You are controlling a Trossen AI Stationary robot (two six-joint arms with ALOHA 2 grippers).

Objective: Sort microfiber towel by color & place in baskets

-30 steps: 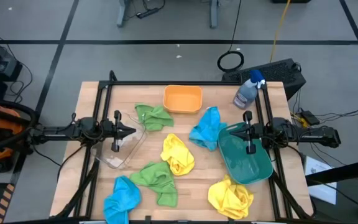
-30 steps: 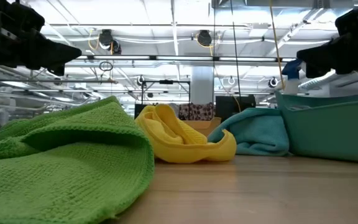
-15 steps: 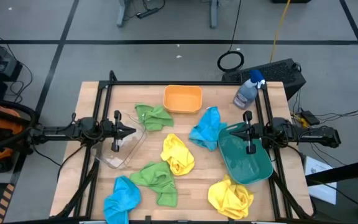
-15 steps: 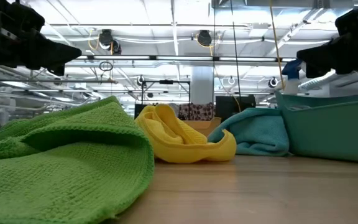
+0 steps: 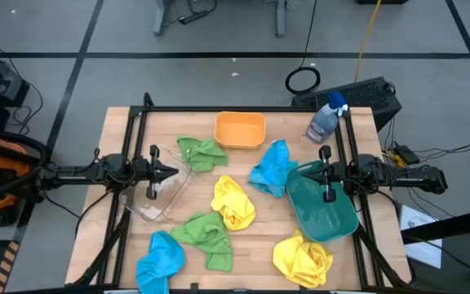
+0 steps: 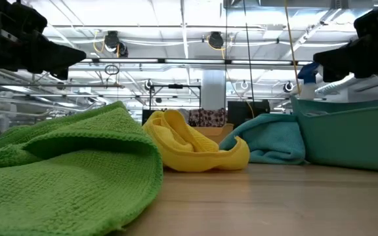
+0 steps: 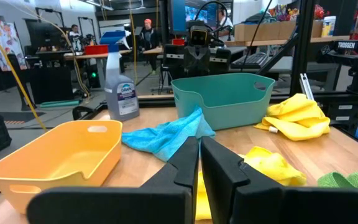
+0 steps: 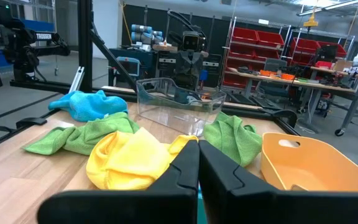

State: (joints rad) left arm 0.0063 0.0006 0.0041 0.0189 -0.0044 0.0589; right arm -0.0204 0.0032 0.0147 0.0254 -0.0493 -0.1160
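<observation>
Six microfiber towels lie loose on the wooden table: green [image 5: 201, 152], blue [image 5: 271, 168], yellow [image 5: 233, 202], green [image 5: 205, 238], blue [image 5: 160, 260] and yellow [image 5: 303, 259]. The orange basket [image 5: 240, 131] stands at the back, the clear basket [image 5: 163, 189] on the left, the teal basket [image 5: 323, 204] on the right. My left gripper [image 5: 174, 171] hovers shut and holding nothing over the clear basket's edge, pointing right. Facing it, my right gripper [image 5: 304, 171] is shut and holding nothing above the teal basket's rim. The left wrist view shows its fingers [image 7: 188, 163] together.
A spray bottle [image 5: 326, 118] with a blue head stands at the back right corner. A black frame [image 5: 219, 109] runs around the table. The bare wood at the front middle lies between the green and yellow towels.
</observation>
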